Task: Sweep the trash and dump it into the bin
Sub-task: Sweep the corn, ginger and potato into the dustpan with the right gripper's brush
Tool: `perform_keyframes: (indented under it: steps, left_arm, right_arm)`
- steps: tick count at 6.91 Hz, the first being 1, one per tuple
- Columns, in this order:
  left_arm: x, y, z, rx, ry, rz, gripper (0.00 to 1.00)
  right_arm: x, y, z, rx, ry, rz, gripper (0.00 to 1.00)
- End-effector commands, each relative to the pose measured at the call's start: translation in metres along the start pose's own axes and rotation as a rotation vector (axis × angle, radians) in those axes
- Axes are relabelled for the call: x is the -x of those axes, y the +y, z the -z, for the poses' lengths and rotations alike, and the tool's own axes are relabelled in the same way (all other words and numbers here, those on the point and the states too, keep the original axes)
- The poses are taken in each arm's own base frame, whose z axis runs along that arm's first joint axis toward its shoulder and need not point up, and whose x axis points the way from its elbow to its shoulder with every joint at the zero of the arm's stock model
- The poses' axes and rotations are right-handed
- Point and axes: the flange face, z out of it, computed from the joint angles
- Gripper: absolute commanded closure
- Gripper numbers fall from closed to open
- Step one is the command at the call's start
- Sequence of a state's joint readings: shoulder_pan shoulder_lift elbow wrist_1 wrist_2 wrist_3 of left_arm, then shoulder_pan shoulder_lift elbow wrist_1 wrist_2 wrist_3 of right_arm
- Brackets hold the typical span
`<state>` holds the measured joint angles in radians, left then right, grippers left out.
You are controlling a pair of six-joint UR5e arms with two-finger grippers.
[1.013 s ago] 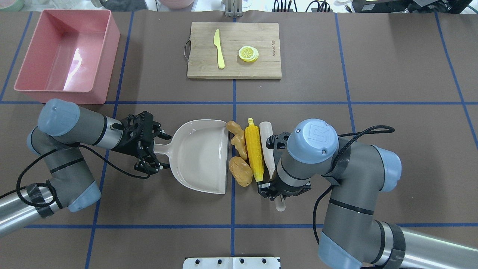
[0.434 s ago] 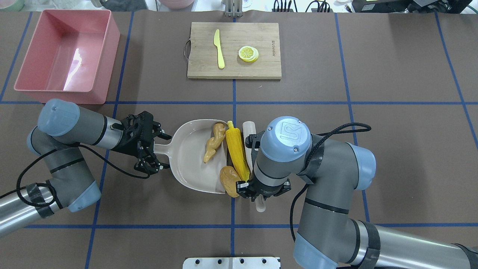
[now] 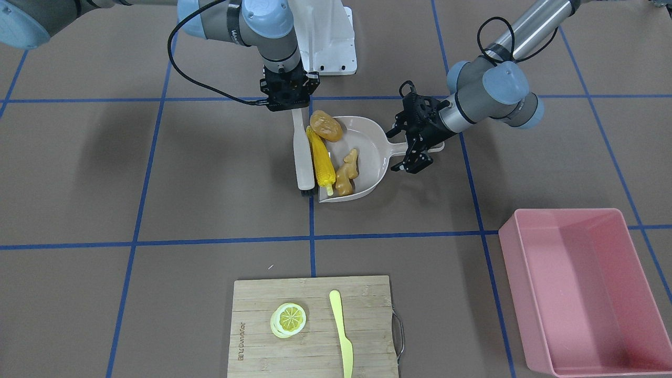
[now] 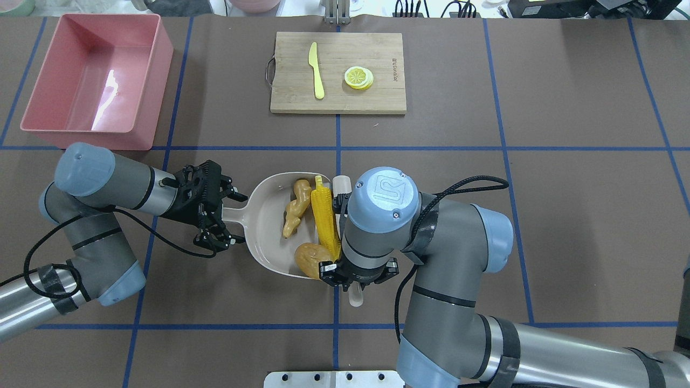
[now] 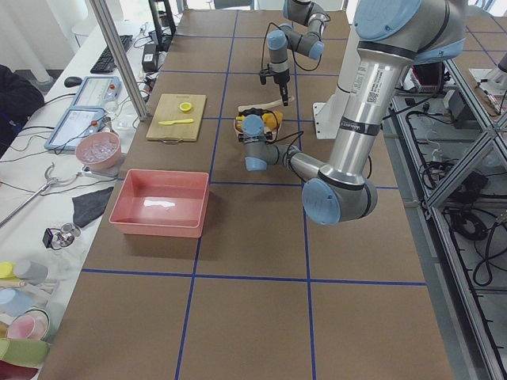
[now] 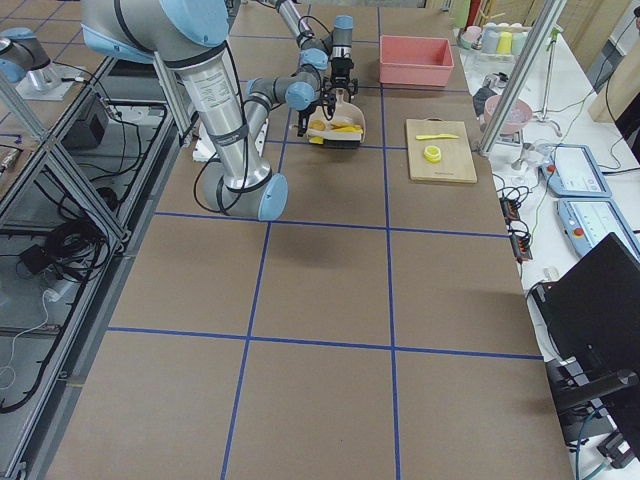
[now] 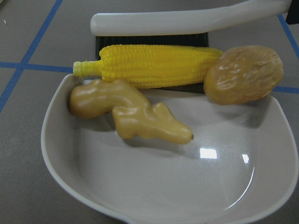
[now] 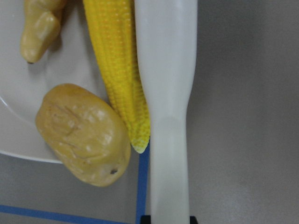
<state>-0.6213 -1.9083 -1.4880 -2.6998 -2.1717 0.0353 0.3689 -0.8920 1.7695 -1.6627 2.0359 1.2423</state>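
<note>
Clamped on the brush (image 3: 303, 152), the right end effector (image 3: 294, 108) would best push low toward 9 o'clock: the glossy yellow corn cob (image 7: 154, 65) and brown potato (image 7: 243, 73) sat on the lip of the dustpan (image 4: 269, 240), while the ginger root (image 7: 131, 109) lay inside. The left end effector (image 4: 229, 216) was open around its handle; the pink bin (image 4: 164, 81) sat at 10 o'clock.

Cutting board (image 4: 291, 54), knife (image 4: 316, 70), lemon slice (image 4: 358, 77)

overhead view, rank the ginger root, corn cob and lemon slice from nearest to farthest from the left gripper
From the left gripper:
1. ginger root, inside the dustpan.
2. corn cob, at the dustpan's mouth, against the brush.
3. lemon slice, far off on the cutting board at the table's far side.
</note>
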Motion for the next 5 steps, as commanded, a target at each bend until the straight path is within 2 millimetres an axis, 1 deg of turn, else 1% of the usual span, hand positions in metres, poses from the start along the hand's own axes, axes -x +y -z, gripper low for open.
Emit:
perform_keyframes:
  steps: [1,3,4,5]
  left_arm:
    - [0.000,0.000,0.000,0.000,0.000,0.000,0.03]
    - [0.000,0.001,0.000,0.001,0.000,0.001,0.03]
    - [0.000,0.001,0.000,0.001,0.000,0.001,0.03]
    - [0.000,0.001,0.000,0.001,0.000,0.001,0.03]
  right_arm:
    - [0.014,-0.006,0.003,0.003,-0.006,0.001,1.00]
    - [0.020,-0.006,0.012,0.004,-0.006,-0.003,1.00]
    - [0.027,-0.007,0.013,0.003,-0.008,-0.001,1.00]
    - [0.027,-0.007,0.014,0.002,-0.008,-0.001,1.00]
